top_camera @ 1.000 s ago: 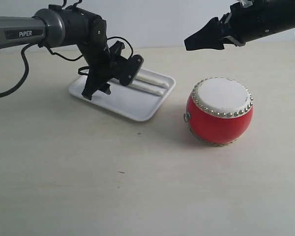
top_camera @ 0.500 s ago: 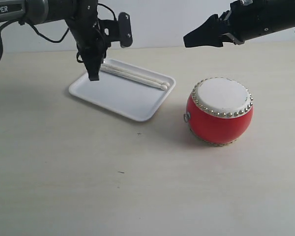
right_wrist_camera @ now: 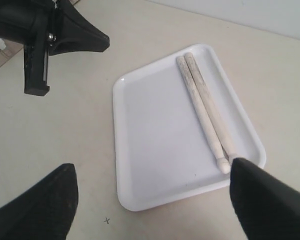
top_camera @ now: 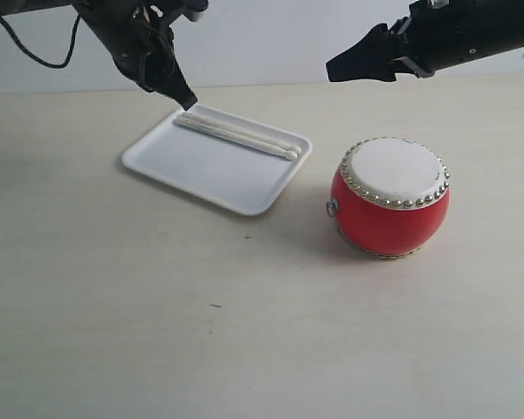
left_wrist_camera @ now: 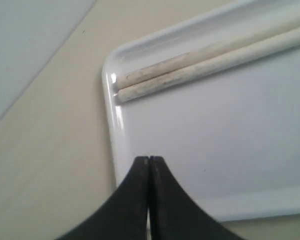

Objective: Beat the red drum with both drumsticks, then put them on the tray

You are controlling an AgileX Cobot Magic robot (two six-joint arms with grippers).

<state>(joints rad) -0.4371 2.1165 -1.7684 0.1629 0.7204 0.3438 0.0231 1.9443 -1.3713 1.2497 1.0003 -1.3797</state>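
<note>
Both cream drumsticks point(top_camera: 237, 134) point(right_wrist_camera: 206, 111) point(left_wrist_camera: 210, 62) lie side by side along the far edge of the white tray point(top_camera: 201, 168) point(right_wrist_camera: 155, 150) point(left_wrist_camera: 200, 135). The red drum point(top_camera: 389, 197) with its white studded skin stands upright to the tray's right. My left gripper point(top_camera: 185, 102) point(left_wrist_camera: 149, 160) is shut and empty, raised well above the tray's far-left corner near the sticks' butt ends. High above the table, between tray and drum, my right gripper point(top_camera: 336, 72) point(right_wrist_camera: 155, 175) hangs open with nothing in it.
The pale wooden table point(top_camera: 244, 332) runs wide in front of the tray and drum. A white wall point(top_camera: 271, 35) rises behind. A small cross mark point(top_camera: 247, 236) sits on the table in front of the tray.
My left arm has risen and swung back and left off the tray, uncovering both sticks lying in it. The right arm has hardly moved.
</note>
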